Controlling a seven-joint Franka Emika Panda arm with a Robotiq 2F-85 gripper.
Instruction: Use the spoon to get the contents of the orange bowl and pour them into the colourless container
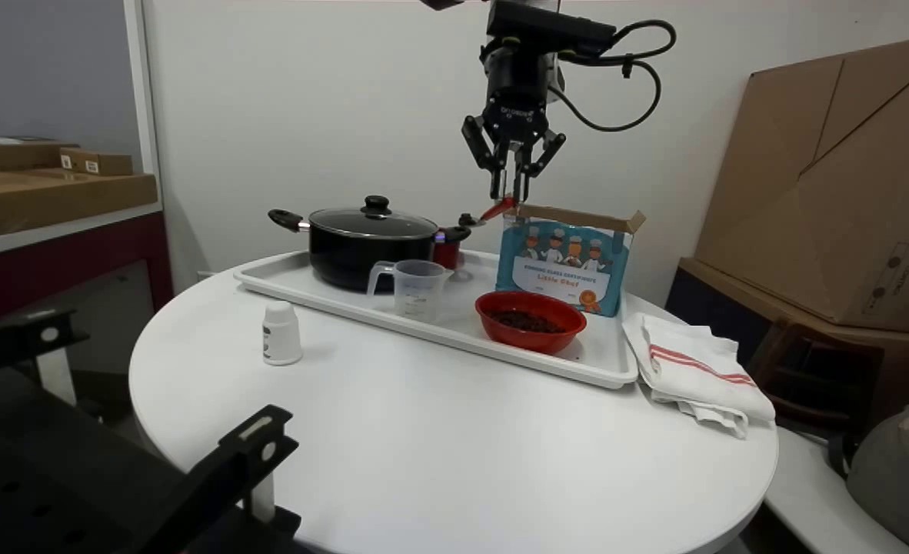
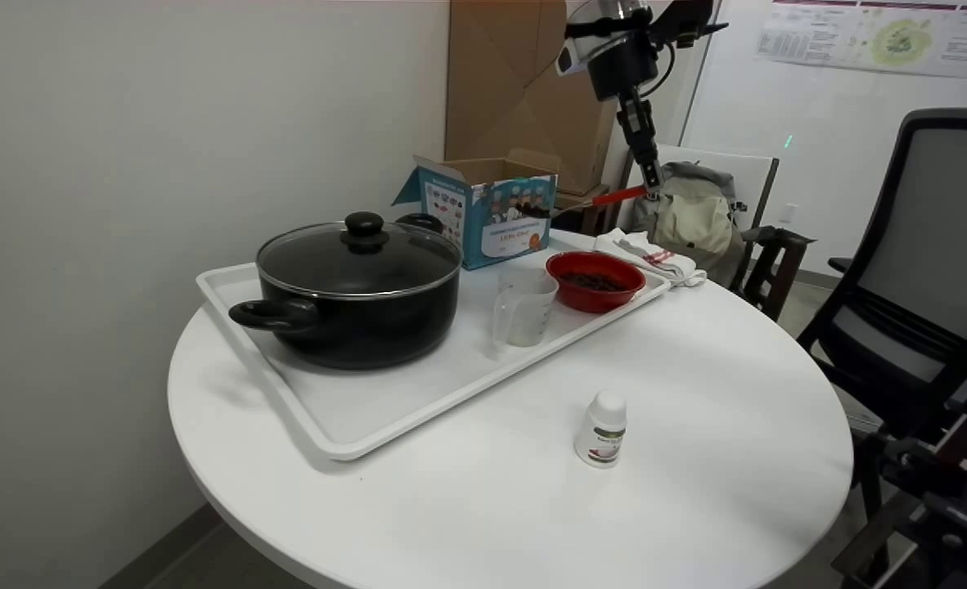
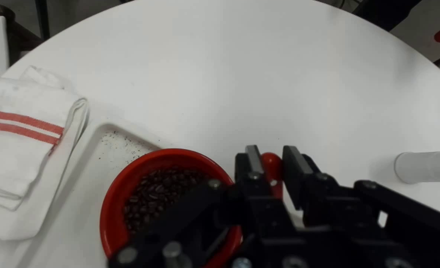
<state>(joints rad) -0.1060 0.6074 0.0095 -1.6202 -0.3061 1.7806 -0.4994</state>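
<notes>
High over the tray my gripper is shut on the red handle of the spoon. The spoon lies near level, with a thin metal neck. Its far end looks dark and lumpy; whether beans rest in it I cannot tell. Dark beans partly fill the orange bowl, below the gripper and left of the fingers in the wrist view. The colourless container, a clear cup with a handle, stands upright beside the bowl; the wrist view does not show it.
A white tray carries the bowl, the cup, a lidded black pot and an open blue box. A folded towel lies by the tray's end. A small white bottle stands on the table.
</notes>
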